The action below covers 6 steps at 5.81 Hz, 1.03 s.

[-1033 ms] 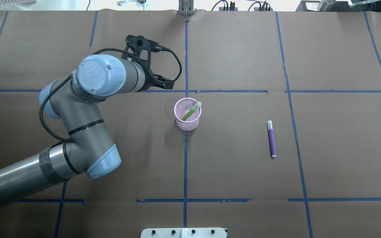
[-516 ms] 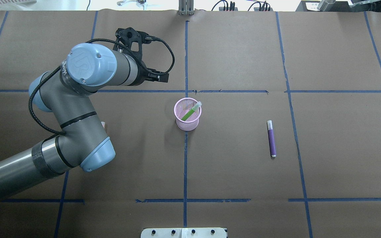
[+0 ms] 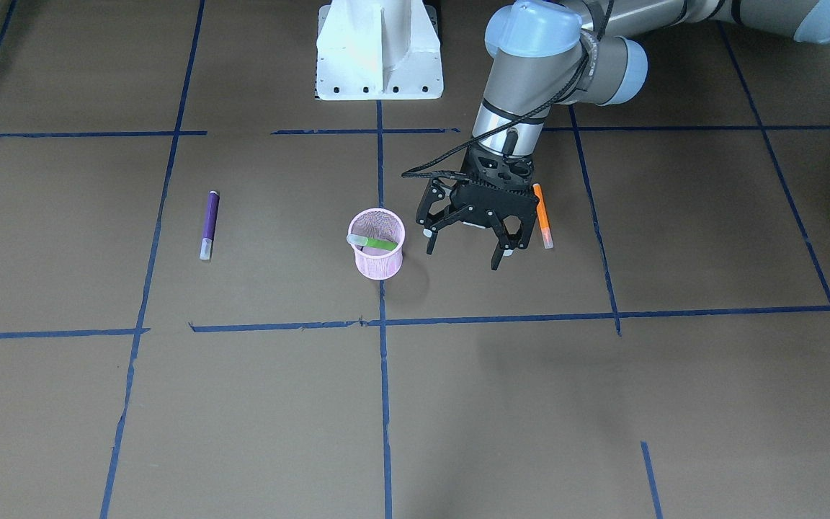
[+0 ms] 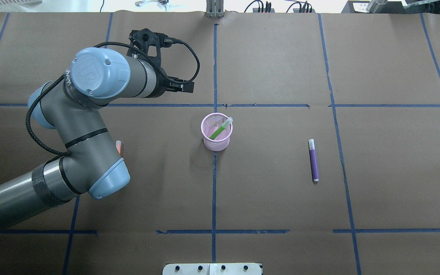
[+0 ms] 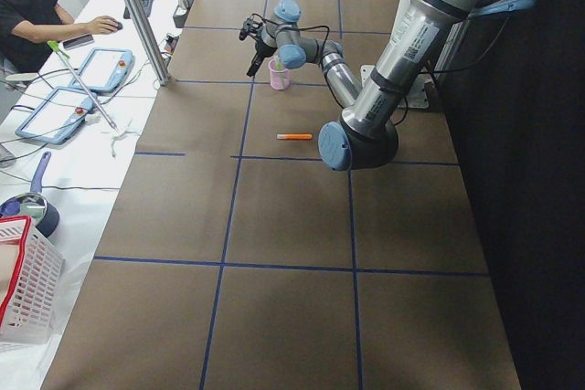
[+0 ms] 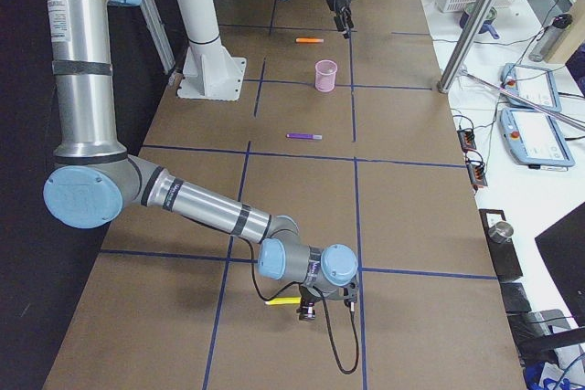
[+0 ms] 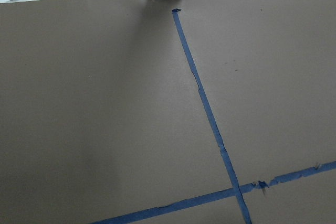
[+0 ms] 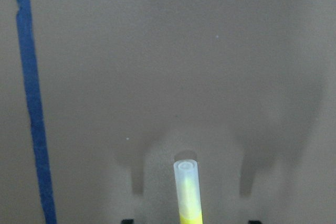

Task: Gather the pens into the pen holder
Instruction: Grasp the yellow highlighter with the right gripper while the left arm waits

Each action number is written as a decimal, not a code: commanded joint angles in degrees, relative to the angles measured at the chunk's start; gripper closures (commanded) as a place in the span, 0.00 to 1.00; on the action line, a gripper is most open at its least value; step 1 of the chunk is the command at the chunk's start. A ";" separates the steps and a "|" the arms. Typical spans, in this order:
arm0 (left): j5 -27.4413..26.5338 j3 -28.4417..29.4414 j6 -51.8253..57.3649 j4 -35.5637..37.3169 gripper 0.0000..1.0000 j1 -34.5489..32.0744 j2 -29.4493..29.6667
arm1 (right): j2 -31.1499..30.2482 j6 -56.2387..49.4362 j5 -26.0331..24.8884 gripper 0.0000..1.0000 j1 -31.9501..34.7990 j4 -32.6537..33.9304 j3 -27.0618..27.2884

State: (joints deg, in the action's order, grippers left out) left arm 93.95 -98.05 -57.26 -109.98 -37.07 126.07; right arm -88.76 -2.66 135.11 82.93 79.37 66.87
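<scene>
Left black two-finger pincer hangs spread, empty, mid-frame between pink wire-mesh cup and orange marker pen; right pincer straddles yellow translucent-capped pen, unclenched.

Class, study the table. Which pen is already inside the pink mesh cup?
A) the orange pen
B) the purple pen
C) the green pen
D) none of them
C: the green pen leans inside the pen holder with its pale cap poking over the rim, while the purple pen and the orange pen lie flat outside it.
</scene>
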 commanded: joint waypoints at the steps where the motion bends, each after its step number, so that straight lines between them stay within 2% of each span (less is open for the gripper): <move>1: 0.00 -0.30 -1.79 -0.41 0.00 0.07 -0.38 | 0.00 -0.06 0.07 0.23 -0.32 0.08 -0.86; 3: 0.00 -0.30 -1.80 -0.41 0.00 0.07 -0.47 | 0.00 0.03 -0.02 0.23 -1.54 0.08 -1.04; 4: 0.00 -0.30 -1.80 -0.50 0.00 -0.02 -0.47 | 0.08 -0.06 -0.11 0.28 -1.55 0.08 -1.04; 5: 0.00 -0.30 -1.80 -0.50 0.00 0.07 -0.47 | 0.00 -0.06 -0.11 0.41 -1.63 0.00 -1.56; 6: 0.00 -0.30 -1.80 -0.50 0.00 -0.02 -0.47 | 0.00 -0.06 -0.11 0.50 -1.63 -0.01 -1.92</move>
State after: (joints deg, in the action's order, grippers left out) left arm 93.95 -98.35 -59.06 -110.47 -37.04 125.60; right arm -88.75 -2.72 135.01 81.35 79.39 65.32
